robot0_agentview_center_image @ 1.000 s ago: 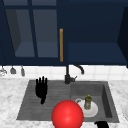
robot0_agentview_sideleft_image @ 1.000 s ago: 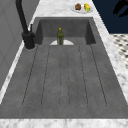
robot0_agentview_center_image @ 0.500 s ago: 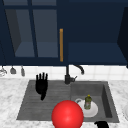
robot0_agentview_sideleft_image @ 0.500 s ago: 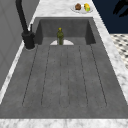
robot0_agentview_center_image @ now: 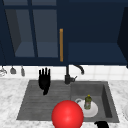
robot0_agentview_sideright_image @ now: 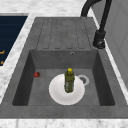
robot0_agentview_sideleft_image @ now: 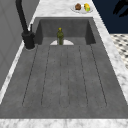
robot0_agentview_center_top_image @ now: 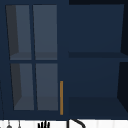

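Front view: left hand (robot0_agentview_center_image: 44, 80) above drainboard (robot0_agentview_center_image: 32, 105).

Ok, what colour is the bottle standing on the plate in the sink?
Olive green with a yellow cap; the bottle shows best in the right side view, upright on the white plate.

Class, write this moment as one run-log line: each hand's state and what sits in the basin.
left hand: open, above drainboard | right hand: at front edge | basin: green bottle upright on white plate
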`<action>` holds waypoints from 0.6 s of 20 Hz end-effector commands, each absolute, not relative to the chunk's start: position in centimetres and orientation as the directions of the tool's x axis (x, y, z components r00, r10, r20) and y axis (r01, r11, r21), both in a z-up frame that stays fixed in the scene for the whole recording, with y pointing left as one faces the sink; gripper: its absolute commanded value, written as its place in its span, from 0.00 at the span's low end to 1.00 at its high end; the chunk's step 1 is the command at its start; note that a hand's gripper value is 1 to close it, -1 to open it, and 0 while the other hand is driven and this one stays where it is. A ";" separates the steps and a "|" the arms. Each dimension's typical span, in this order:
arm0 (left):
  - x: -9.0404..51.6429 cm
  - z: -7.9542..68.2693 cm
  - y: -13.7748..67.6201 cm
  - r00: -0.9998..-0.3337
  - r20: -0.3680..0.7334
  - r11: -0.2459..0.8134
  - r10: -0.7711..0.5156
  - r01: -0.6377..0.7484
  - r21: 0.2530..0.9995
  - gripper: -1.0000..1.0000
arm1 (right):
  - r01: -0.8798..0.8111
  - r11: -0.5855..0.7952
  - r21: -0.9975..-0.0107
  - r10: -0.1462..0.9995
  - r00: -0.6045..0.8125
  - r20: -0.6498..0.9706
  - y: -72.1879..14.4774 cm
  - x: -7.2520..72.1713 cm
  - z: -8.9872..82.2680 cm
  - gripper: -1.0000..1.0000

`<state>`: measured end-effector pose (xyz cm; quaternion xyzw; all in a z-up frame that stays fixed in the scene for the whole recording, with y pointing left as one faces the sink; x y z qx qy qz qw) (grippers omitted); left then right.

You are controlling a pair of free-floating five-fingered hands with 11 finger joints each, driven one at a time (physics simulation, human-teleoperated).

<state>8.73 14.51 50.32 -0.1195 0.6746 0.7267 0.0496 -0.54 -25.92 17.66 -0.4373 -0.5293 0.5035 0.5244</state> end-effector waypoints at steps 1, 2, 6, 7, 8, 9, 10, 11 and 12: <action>10.3 50.3 14.2 -0.948 -0.316 -0.198 -0.035 -0.303 0.932 0.00 | -0.065 0.110 -0.992 0.991 -0.067 0.115 -25.9 -0.5 17.7 0.50; 10.6 50.3 14.0 -0.945 -0.326 -0.200 -0.032 -0.314 0.928 0.00 | -0.065 0.110 -0.992 0.991 -0.067 0.115 -25.9 -0.5 17.7 0.50; 11.4 50.4 13.9 -0.936 -0.351 -0.200 -0.007 -0.343 0.918 0.00 | -0.065 0.110 -0.992 0.991 -0.067 0.115 -25.9 -0.5 17.7 0.50; 11.3 50.4 13.9 -0.938 -0.347 -0.200 0.000 -0.340 0.919 0.00 | -0.065 0.110 -0.992 0.991 -0.067 0.115 -25.9 -0.5 17.7 0.50; 11.1 50.5 13.9 -0.940 -0.342 -0.201 0.003 -0.336 0.920 0.00 | -0.065 0.110 -0.992 0.991 -0.067 0.115 -25.9 -0.5 17.7 0.50; 11.1 50.5 13.9 -0.943 -0.332 -0.204 0.003 -0.325 0.923 0.00 | -0.065 0.110 -0.992 0.991 -0.067 0.115 -25.9 -0.5 17.7 0.50; 11.1 50.5 13.9 -0.951 -0.309 -0.209 -0.004 -0.302 0.930 0.00 | -0.065 0.110 -0.992 0.991 -0.067 0.115 -25.9 -0.5 17.7 0.50; 11.4 50.4 13.7 -0.958 -0.286 -0.218 -0.027 -0.274 0.937 0.00 | -0.065 0.110 -0.992 0.991 -0.067 0.115 -25.9 -0.5 17.7 0.50; 11.8 50.4 13.6 -0.960 -0.279 -0.223 -0.037 -0.264 0.938 0.00 | -0.065 0.110 -0.992 0.991 -0.067 0.115 -25.9 -0.5 17.7 0.50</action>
